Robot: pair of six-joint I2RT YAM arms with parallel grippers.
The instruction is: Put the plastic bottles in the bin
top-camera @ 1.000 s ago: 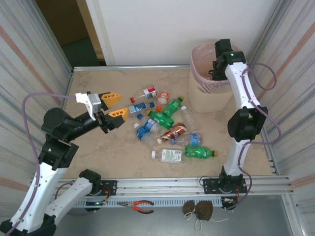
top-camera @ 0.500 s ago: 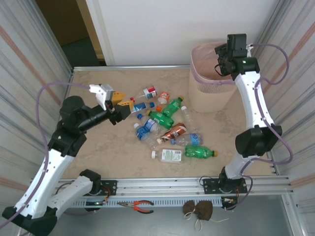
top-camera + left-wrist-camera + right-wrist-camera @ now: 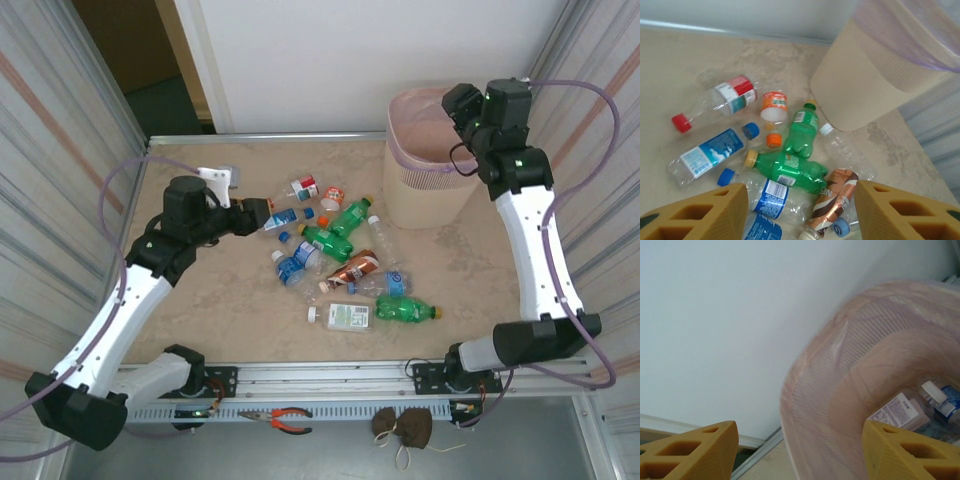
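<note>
Several plastic bottles lie in a loose heap mid-table: a green one, a brown-labelled one, a blue-labelled one and a white-labelled one. My left gripper hovers at the heap's left edge. In the left wrist view it is open and holds nothing, over a green bottle and the brown bottle. The beige bin stands at the back right. My right gripper hangs above its rim, open and holding nothing. Bottles lie inside the pink-lined bin.
Corrugated walls close in both sides, and a white wall stands behind. Orange-handled pliers and a brown pouch lie on the front rail below the table edge. Bare tabletop lies left of and in front of the heap.
My left arm has lowered and turned its gripper at the left edge of the bottle heap. My right arm has lifted out of the bin and swung right, and its jaws have narrowed a little.
</note>
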